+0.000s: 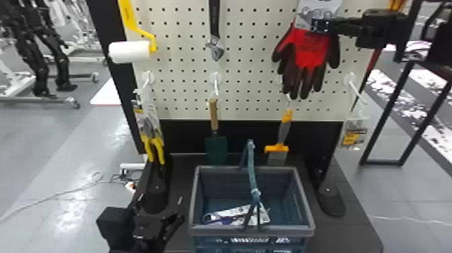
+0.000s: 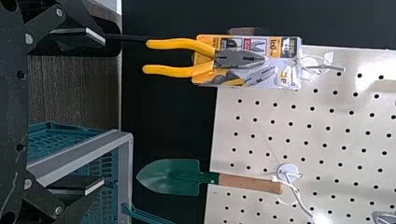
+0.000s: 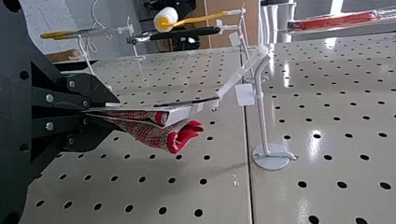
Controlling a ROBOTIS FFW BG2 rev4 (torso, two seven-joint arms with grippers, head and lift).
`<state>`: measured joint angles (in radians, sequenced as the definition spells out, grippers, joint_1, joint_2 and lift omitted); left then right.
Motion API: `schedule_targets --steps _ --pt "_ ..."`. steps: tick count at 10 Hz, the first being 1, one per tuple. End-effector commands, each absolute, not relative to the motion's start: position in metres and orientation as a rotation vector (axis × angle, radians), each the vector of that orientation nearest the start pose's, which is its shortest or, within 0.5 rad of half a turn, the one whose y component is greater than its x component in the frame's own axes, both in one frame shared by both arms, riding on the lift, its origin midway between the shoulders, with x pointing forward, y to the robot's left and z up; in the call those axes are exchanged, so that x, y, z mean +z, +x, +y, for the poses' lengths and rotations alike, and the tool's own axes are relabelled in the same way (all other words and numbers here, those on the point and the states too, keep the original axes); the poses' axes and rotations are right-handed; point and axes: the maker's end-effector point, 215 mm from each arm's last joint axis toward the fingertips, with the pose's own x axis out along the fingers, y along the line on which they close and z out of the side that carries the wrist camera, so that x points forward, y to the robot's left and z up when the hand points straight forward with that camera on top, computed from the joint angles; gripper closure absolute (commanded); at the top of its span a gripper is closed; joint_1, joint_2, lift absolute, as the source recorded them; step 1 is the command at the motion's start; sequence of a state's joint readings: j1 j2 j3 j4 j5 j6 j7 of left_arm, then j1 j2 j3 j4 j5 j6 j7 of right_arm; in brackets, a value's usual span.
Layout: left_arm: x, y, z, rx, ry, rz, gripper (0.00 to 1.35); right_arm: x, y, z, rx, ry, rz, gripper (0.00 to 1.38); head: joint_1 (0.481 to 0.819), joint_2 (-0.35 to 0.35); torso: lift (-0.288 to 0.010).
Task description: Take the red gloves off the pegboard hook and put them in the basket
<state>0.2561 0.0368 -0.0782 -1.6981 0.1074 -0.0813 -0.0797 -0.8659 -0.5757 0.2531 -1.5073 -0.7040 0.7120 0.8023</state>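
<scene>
In the head view my right gripper (image 1: 321, 25) is at the upper right, at the top of the red gloves (image 1: 311, 50), which hang with black fingers downward before the pegboard. The right wrist view has the right gripper (image 3: 100, 111) shut on the gloves' card, with the knitted cuffs (image 3: 161, 133) beside it. A clear hang tab links the card to the white hook (image 3: 262, 112). The basket (image 1: 252, 228) stands on the table, a packaged item inside. My left gripper (image 1: 175, 220) is parked left of the basket; its fingers stand apart in the left wrist view (image 2: 100, 112).
Around the gloves on the pegboard (image 1: 249, 67) hang a paint roller (image 1: 129, 52), a wrench (image 1: 215, 43), pliers (image 1: 153, 141), a trowel (image 1: 216, 144) and a scraper (image 1: 280, 141). The basket's handle (image 1: 251, 168) stands up over its middle.
</scene>
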Motion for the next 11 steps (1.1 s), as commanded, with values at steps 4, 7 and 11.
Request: schedule_targets --steps 4,7,11 --pt "-0.3874 0.5092 0.1758 -0.153 -0.091 0.05 0.24 -0.0204 0.6435 -0.1628 1.003 -0.008 0.059 1.28 0.549 0.0 -0.1" --pt "-0.3866 0.5098 0.1758 -0.153 -0.091 0.048 0.24 -0.0191 0.6431 -0.1624 1.004 -0.006 0.057 1.28 0.549 0.0 -0.1" --pt "-0.3879 0.5093 0.1775 -0.15 -0.09 0.051 0.24 -0.0132 0.6417 -0.1606 1.01 -0.009 0.044 1.28 0.549 0.0 -0.1"
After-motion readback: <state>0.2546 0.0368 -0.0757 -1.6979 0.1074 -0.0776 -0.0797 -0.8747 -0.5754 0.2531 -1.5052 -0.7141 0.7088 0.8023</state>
